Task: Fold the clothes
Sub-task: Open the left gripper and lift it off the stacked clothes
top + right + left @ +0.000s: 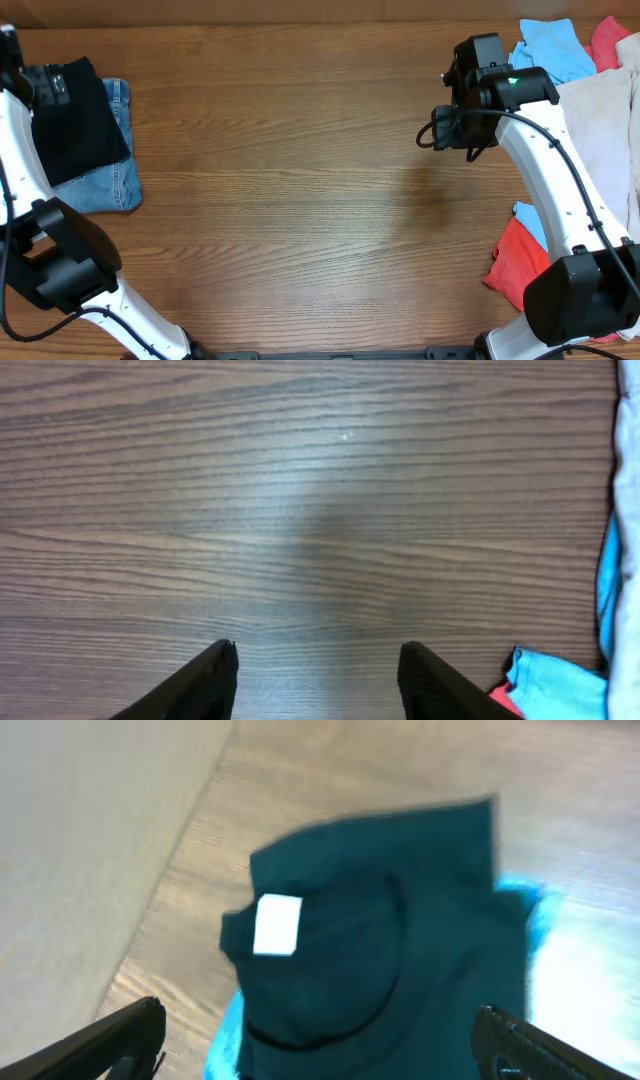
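Observation:
The black T-shirt (pixel 80 120) lies folded at the table's far left, on top of a folded blue denim piece (pixel 108 188). In the left wrist view the T-shirt (pixel 400 920) shows its small white label (pixel 277 925). My left gripper (pixel 320 1045) hangs high above it, open wide, one finger on each side and nothing held. Over the bare wood right of centre, my right gripper (pixel 318 660) stands open and holds nothing. In the overhead view the right gripper (pixel 445 135) is just left of the pile of clothes.
Loose clothes are heaped along the right edge: a light blue piece (pixel 550 45), a coral one (pixel 610 40), a big cream one (pixel 600 120), and more coral (pixel 512 268) near the front. The wooden table (pixel 300 200) stretches between the two arms.

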### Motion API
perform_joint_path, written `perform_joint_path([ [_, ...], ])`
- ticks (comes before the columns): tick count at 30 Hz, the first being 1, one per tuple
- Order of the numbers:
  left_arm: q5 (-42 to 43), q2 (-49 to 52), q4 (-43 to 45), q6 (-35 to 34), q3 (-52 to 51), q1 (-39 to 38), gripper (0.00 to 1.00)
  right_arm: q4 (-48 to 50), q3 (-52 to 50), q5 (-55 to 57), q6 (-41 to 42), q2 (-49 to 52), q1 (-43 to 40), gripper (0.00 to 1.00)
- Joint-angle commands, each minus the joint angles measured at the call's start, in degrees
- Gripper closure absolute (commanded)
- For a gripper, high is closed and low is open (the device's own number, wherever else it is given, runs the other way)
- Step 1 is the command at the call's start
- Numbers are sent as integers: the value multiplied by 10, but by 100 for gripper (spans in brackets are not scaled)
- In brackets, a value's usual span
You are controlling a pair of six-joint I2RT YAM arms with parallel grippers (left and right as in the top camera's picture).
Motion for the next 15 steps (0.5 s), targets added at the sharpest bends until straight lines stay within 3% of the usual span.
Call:
perform_joint_path([
  [1,43,-41,-30,-27,52,-61,0,17,7,5,0,-7,-2,38],
  [6,79,-76,-79,-28,67,-148,0,62,7,-55,0,-7,-2,14],
  [7,88,-83,-93,-30,67,-169,0,74,7,-72,0,-7,-2,2],
  [15,143,-89,-195,-66,67,-299,0,206,7,-142,0,-7,-3,0],
])
